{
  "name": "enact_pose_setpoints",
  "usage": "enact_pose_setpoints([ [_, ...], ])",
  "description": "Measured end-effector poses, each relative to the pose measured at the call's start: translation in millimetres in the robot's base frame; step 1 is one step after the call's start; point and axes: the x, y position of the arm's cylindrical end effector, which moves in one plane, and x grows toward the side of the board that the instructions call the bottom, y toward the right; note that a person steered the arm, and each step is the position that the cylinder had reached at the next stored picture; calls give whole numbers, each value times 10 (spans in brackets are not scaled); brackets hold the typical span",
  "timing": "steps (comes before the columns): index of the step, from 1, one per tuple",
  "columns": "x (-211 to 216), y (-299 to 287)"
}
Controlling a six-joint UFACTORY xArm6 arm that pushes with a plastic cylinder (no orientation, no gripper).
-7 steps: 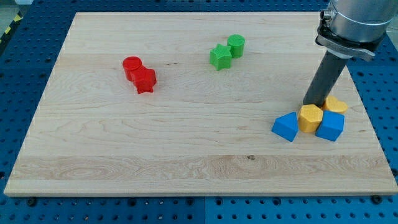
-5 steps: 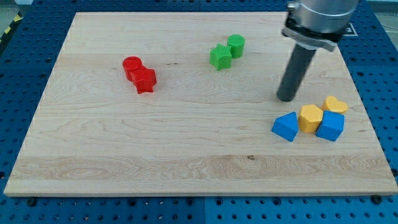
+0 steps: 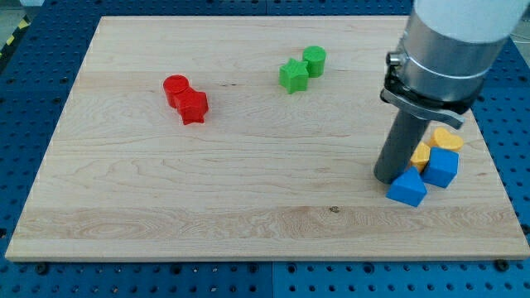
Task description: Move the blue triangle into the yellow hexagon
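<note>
With my tip [image 3: 387,179] down on the board, a bare rod gripping nothing, just left of the blue triangle [image 3: 407,189], I judge I'm mid-push and must next nudge it up-right against the half-hidden yellow hexagon [image 3: 421,154].

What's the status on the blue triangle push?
My tip down on the wooden board, touching the blue triangle block at its left. Triangle sits below the yellow hexagon block, which the rod partly hides. Blue cube crowds the right.
</note>
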Motion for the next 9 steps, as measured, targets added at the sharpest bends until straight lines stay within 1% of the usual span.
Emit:
enact_pose_setpoints([
  [1, 3, -108],
  [2, 97, -273],
  [5, 481, -211],
  [6, 423, -117],
  [8, 50, -117],
  [9, 189, -172],
])
